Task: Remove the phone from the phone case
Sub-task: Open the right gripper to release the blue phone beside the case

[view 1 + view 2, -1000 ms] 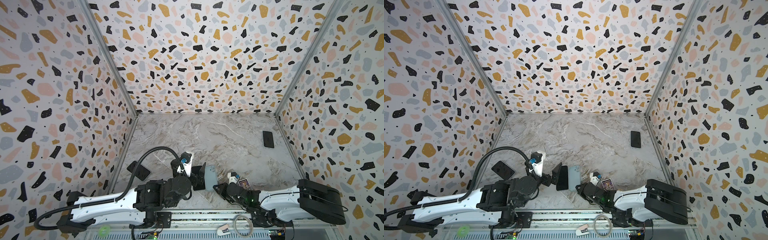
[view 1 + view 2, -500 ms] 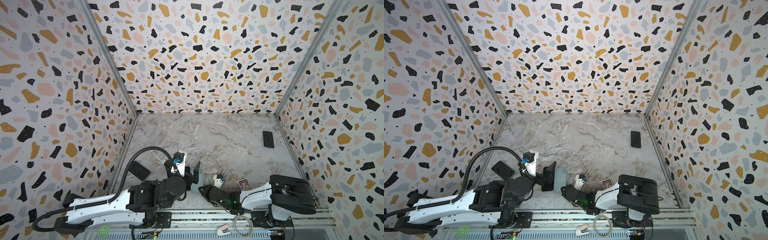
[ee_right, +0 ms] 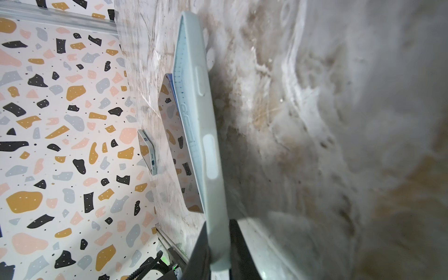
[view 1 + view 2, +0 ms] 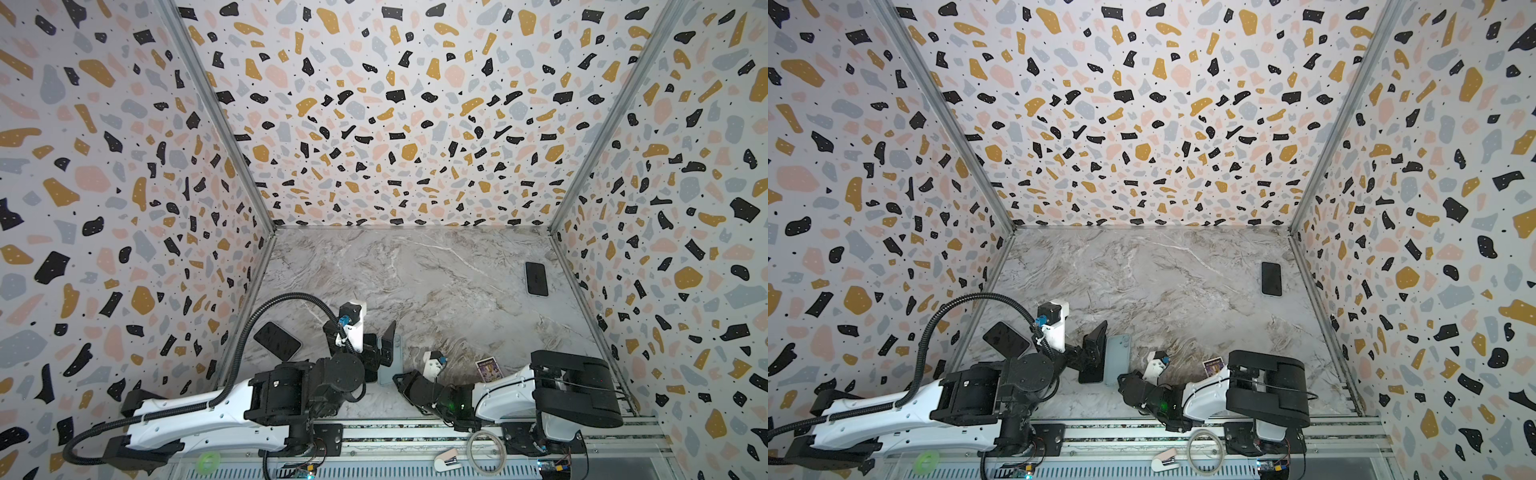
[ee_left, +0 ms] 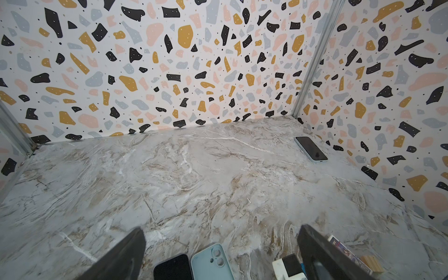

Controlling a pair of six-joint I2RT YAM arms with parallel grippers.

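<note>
The black phone (image 4: 1090, 374) lies out of its case on the marble table, screen up. The pale blue phone case (image 4: 1117, 359) lies right beside it, empty, with its camera holes showing in the left wrist view (image 5: 211, 261). In that view the phone (image 5: 173, 268) sits against the case. My left gripper (image 5: 221, 229) hangs open above both, touching neither; in a top view it is the left gripper (image 4: 1081, 353). My right gripper (image 3: 217, 234) is shut on the near end of the phone case (image 3: 201, 109). In both top views the right gripper (image 4: 401, 380) (image 4: 1121, 380) is low at the table's front.
A second phone in a pale case (image 4: 535, 278) lies by the right wall at the back. A dark phone (image 4: 276, 340) lies near the left wall. A small printed card (image 4: 487, 368) sits beside the right arm. The metal rail (image 4: 415, 432) borders the front edge.
The right arm has swung left, and the case and phone now sit further left and nearer the front. The left gripper has shifted left with them and stayed open.
</note>
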